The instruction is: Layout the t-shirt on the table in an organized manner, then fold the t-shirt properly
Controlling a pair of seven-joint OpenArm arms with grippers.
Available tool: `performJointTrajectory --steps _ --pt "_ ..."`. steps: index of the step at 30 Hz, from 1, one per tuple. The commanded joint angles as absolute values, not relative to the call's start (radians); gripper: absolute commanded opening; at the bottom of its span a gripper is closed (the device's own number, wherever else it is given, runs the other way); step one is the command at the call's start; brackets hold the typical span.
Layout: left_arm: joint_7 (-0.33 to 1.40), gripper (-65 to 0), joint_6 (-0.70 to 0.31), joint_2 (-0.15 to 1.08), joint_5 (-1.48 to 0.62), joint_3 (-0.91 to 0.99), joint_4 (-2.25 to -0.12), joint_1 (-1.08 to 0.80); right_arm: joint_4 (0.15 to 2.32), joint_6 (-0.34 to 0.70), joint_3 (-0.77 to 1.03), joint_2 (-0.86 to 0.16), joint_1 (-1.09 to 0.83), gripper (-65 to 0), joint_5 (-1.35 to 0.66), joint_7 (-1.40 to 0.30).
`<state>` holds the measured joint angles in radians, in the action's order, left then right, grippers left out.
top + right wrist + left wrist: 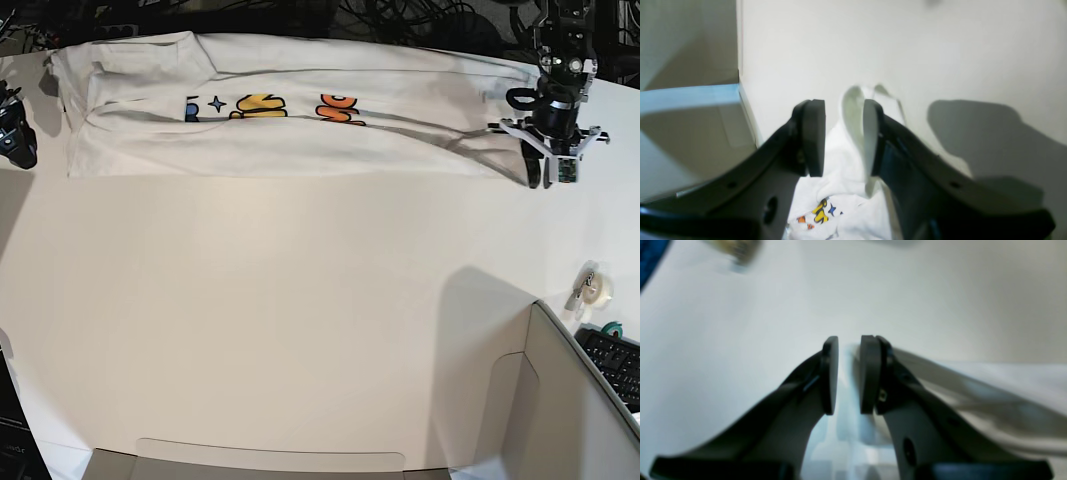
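Nearest the base camera, grey cardboard box walls (560, 400) stand on the table (300, 330); nothing shows inside them. Right of them lie a tape roll (593, 290) and a keyboard (615, 362). Far across the tabletop the t-shirt (290, 125) lies stretched left to right. At its right end the left gripper (849, 375) holds nothing between narrowly parted pads. At its left end the right gripper (844, 137) likewise holds nothing.
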<state>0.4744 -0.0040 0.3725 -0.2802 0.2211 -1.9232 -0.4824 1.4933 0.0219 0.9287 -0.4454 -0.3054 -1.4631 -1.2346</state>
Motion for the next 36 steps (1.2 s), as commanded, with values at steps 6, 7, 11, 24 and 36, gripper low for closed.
performJointTrajectory --steps 6,7,11,24,36 --pt "0.461 -53.4 -0.005 0.288 -0.278 0.369 -1.986 -0.46 1.511 0.028 0.946 -0.464 -0.311 -45.6 -1.484 -1.237" --pt "0.487 -53.3 -0.005 0.278 -0.28 0.381 -1.988 -0.456 1.511 0.028 0.943 -0.461 -0.311 -45.6 -1.484 -1.237" --pt "0.631 -53.0 -0.01 0.271 -0.455 0.432 -1.988 -0.455 1.512 0.028 0.929 -0.43 -0.306 -45.6 -1.484 -1.242" --pt "1.319 -49.9 -0.012 0.309 -0.977 0.638 -1.87 -0.042 1.681 0.028 0.843 -0.341 -0.306 -45.6 -1.484 -1.237" --pt "1.326 -65.0 -0.004 0.443 -0.659 0.148 -1.649 0.068 1.725 0.028 0.851 -0.331 -0.328 -45.7 -1.484 -1.244"
